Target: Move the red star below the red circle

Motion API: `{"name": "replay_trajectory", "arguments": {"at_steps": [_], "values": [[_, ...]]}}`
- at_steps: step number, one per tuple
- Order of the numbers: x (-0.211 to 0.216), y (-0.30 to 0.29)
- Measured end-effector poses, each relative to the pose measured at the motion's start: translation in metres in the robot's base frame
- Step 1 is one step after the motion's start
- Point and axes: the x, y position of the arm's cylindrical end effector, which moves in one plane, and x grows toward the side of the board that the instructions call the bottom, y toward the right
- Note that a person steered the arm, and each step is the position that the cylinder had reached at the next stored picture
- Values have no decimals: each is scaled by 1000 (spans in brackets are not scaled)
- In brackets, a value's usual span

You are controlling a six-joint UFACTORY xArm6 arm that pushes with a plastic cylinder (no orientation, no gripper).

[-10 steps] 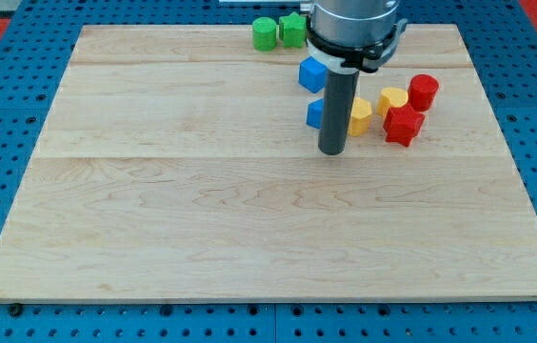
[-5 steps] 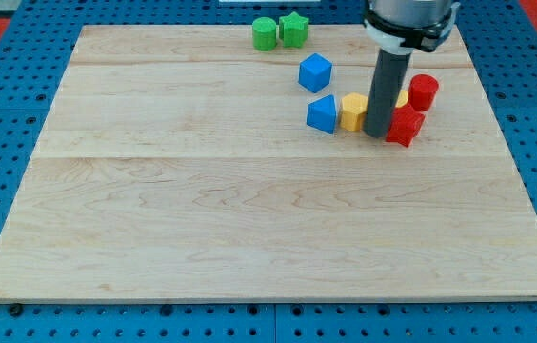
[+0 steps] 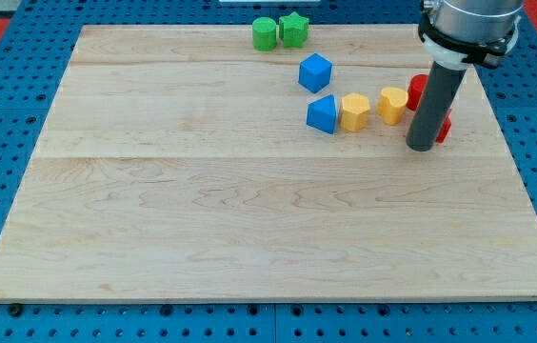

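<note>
My tip (image 3: 422, 146) rests on the board at the view's right, just right of the yellow heart (image 3: 392, 104). The rod covers most of the red star but only part of the red circle. A large part of the red circle (image 3: 417, 90) shows at the rod's left edge. A sliver of the red star (image 3: 446, 127) shows at the rod's right edge, a little lower than the circle and slightly to its right. My tip stands right in front of the star; I cannot tell whether they touch.
A yellow hexagon (image 3: 354, 111) and a blue block (image 3: 323, 114) lie in a row left of the heart. A blue cube (image 3: 314, 72) sits above them. A green circle (image 3: 265, 33) and a green star (image 3: 293, 29) sit at the board's top edge.
My tip has swept from left of the yellow hexagon to the right, past the heart. The red star has shifted right and is now mostly hidden behind the rod.
</note>
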Motion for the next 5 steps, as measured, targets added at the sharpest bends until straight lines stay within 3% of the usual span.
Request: {"name": "replay_trajectory", "arguments": {"at_steps": [5], "values": [[-33,2]]}}
